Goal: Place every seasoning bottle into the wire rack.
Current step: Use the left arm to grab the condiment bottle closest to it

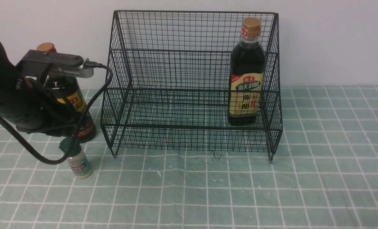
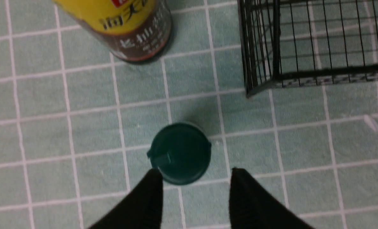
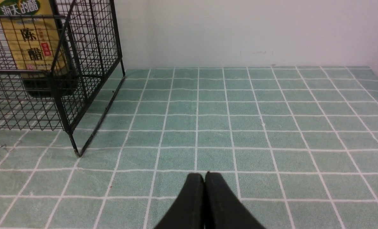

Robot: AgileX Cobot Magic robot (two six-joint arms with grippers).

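The black wire rack (image 1: 189, 127) stands at the back centre. A tall dark bottle with a tan cap (image 1: 246, 73) stands upright on the rack's lower tier at the right, and shows in the right wrist view too (image 3: 30, 41). Left of the rack, on the cloth, a dark bottle with a red neck and yellow label (image 1: 74, 101) is partly hidden by my left arm. In front of it stands a tiny green-capped shaker (image 1: 77, 160). My left gripper (image 2: 195, 173) hangs open just above the shaker's cap (image 2: 180, 153), holding nothing. My right gripper (image 3: 204, 174) is shut and empty.
A green tiled cloth (image 1: 271, 190) covers the table up to a white wall. The rack's left front corner (image 2: 276, 41) is close to the shaker. The left arm's cable (image 1: 33, 152) loops down beside the shaker. Dark specks (image 1: 216, 157) lie before the rack.
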